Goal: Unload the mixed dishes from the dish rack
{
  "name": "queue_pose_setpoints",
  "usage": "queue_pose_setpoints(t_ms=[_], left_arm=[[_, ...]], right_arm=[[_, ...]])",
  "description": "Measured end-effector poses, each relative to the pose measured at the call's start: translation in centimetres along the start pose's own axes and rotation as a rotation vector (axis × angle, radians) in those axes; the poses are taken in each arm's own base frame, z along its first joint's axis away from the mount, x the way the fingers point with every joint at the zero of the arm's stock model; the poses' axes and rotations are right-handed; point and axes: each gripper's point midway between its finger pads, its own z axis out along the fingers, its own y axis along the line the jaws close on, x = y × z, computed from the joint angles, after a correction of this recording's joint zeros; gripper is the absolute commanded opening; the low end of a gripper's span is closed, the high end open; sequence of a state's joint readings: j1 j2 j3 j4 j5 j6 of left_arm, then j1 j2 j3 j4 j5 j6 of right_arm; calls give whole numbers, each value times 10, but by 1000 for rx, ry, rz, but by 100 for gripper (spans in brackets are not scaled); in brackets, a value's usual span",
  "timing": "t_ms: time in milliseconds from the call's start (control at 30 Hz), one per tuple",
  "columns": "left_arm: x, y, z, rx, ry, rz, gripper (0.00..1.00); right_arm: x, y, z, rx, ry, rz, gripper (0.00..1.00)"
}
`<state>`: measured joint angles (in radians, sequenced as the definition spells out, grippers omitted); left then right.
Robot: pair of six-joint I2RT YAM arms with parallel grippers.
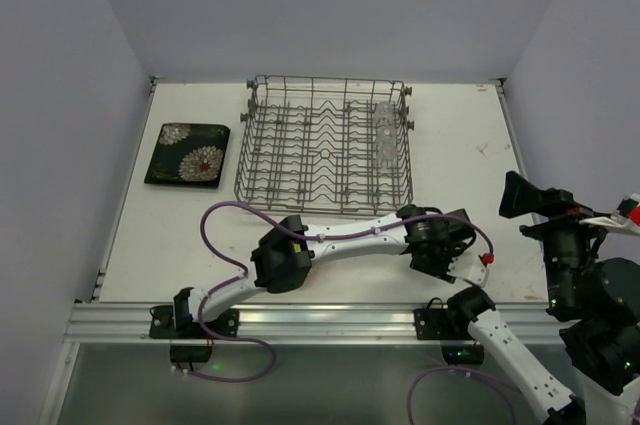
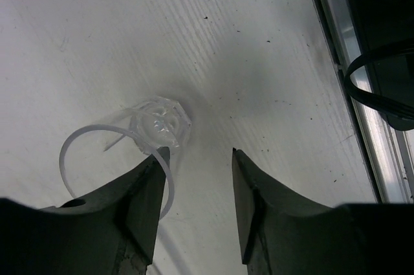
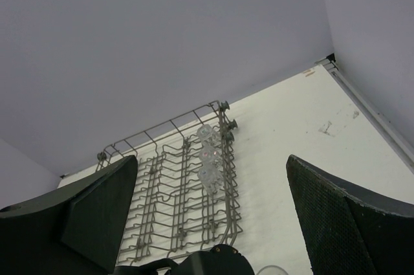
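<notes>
Left tool point(image 2: 200, 152) jaws apart, nothing between them. Small clear glass point(image 2: 139, 152) sits just outside the left finger, whose tip overlaps the rim in the left wrist view; cannot tell if they touch. Glass stands upright on the white table point(image 1: 470, 145), long axis running from lower left to upper right in that view. Open mouth faces the camera, faceted base points away. In the top view the left arm reaches across to the front right of the table, just in front of the rack's near right corner.

Right tool point(image 3: 211, 158) jaws wide apart, holding nothing, raised off the table's right side and facing the rack.

Large grey wire dish rack point(image 1: 325, 145) stands at the table's far middle, long side across. Three more clear glasses point(image 1: 383, 130) line up front to back in its right-hand column, between the tines. Rest of the rack shows only bare wire.

Square black plate with white and red flowers point(image 1: 188, 153) lies flat on the table, left of the rack, apart from it.

Table top is white with small dark specks and scuffs. Aluminium rail point(image 2: 362, 126) runs along its edge. Plain pale lilac-grey walls point(image 1: 330, 5) close in three sides.
</notes>
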<state>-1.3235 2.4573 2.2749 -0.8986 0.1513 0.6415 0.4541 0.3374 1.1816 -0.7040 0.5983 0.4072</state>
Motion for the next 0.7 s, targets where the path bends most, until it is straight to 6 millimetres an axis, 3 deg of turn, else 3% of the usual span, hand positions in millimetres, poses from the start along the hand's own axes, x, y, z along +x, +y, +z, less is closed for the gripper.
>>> queue_pose_setpoints(t_ms=[433, 567, 700], left_arm=[[-17, 30, -7, -150, -97, -61, 100], [-20, 37, -25, -161, -179, -130, 100], [-28, 51, -58, -185, -290, -186, 100]], right_arm=[[1, 2, 0, -13, 6, -1, 99], [1, 2, 0, -14, 6, 0, 99], [1, 3, 0, -15, 7, -1, 99]])
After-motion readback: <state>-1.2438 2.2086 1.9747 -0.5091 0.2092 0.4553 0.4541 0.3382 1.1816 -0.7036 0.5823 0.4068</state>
